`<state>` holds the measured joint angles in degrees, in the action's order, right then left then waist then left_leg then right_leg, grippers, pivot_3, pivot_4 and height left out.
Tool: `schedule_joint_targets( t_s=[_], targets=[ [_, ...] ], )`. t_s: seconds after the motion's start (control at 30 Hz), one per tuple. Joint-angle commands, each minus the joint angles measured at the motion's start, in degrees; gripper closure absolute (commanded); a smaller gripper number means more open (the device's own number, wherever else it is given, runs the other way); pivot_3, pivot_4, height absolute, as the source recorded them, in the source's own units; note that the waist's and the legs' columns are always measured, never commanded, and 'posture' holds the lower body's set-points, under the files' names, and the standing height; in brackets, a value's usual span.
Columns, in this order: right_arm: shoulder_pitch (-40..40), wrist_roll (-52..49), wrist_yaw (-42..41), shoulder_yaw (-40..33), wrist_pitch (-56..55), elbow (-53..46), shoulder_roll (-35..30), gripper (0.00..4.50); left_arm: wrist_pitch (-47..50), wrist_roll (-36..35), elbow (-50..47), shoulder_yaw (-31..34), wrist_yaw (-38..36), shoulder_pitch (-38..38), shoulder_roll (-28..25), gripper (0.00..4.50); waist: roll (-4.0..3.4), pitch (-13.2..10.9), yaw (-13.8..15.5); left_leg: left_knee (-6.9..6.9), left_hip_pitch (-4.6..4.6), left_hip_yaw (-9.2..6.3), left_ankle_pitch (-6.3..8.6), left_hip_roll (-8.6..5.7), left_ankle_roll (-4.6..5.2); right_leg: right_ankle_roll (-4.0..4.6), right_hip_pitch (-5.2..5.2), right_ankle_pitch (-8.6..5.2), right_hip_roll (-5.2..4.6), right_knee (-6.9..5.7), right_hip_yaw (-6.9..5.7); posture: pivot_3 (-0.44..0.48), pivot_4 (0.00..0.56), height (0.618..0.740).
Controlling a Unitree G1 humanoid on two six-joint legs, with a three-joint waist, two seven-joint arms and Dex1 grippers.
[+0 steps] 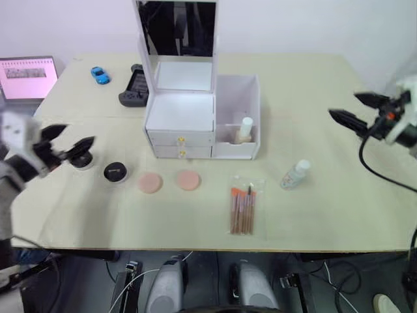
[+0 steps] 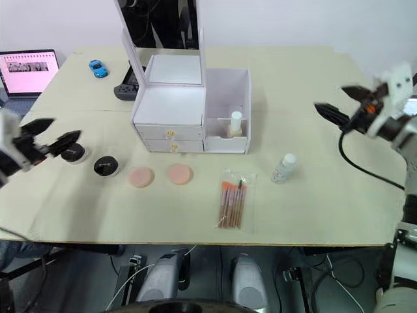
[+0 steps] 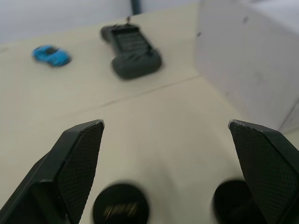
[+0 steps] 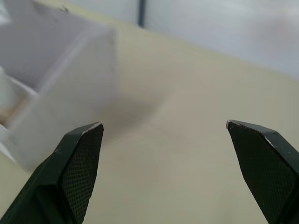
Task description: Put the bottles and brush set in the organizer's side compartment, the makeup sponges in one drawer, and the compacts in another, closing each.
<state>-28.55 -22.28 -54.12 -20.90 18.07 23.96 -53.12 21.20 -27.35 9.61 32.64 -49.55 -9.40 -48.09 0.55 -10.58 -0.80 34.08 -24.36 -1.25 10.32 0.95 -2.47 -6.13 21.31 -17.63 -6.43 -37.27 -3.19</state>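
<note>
Bottle [image 1: 295,175] on the table [image 1: 339,202] looks like the next grab (one's already stowed), so the spread-open right tool [image 1: 352,111] should drop squarely over its middle.

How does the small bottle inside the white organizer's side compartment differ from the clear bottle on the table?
The beige bottle with a white cap stands upright, and so does the clear bottle with a white cap. The beige bottle sits inside the white organizer's side compartment; the clear bottle rests on the beige table, beside the pink brush set in its clear packet. Both are small and white-capped.
</note>
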Motion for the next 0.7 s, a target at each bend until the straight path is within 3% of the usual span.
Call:
schedule_joint_targets(
  t_s=[0.03,0.2,0.4,0.57,0.7],
  targets=[
    [1.0,1.9,-2.2,-2.2,-9.5,8.2,-1.9,0.06,-3.3,-2.1,2.4,6.2,-2.6,2.3,-1.8,0.00,-0.02,0.0,0.1,0.00,0.02,0.00,0.00,0.01,-0.01,0.00,0.00,0.00,0.00,-0.01,0.00,0.000,0.150,0.740],
    [3.1,2.3,-1.4,-2.6,-13.3,11.9,-1.3,0.06,-5.7,-2.2,6.3,9.1,-2.5,3.8,-1.9,0.00,-0.03,0.0,0.0,0.01,0.05,0.00,0.00,0.02,-0.02,0.01,-0.05,0.00,0.00,-0.01,0.01,0.000,0.150,0.740],
    [4.0,0.9,-1.5,-2.4,-11.9,8.6,-1.0,0.06,-7.1,-2.0,7.0,8.0,-3.1,3.5,-2.6,0.00,-0.03,0.0,0.0,0.01,0.06,0.00,0.00,0.03,-0.02,0.01,-0.05,0.00,0.00,-0.01,0.01,0.000,0.150,0.740],
    [3.7,-4.4,-6.1,-2.5,-3.8,-0.3,-2.0,0.06,-3.2,-6.4,1.4,5.7,-5.2,-0.8,-2.6,0.00,-0.02,0.0,0.2,0.02,0.06,-0.01,0.00,0.04,-0.03,0.00,-0.08,0.00,0.00,-0.02,0.01,0.000,0.150,0.740],
    [4.1,-8.0,-7.9,-1.4,5.7,-11.8,-4.2,0.06,4.0,-8.5,-9.2,-2.2,-8.5,-3.0,-5.7,0.00,-0.03,0.0,0.2,0.03,0.06,-0.01,0.00,0.03,-0.03,0.00,-0.12,0.01,-0.02,-0.01,0.01,0.000,0.150,0.740]
  ],
)
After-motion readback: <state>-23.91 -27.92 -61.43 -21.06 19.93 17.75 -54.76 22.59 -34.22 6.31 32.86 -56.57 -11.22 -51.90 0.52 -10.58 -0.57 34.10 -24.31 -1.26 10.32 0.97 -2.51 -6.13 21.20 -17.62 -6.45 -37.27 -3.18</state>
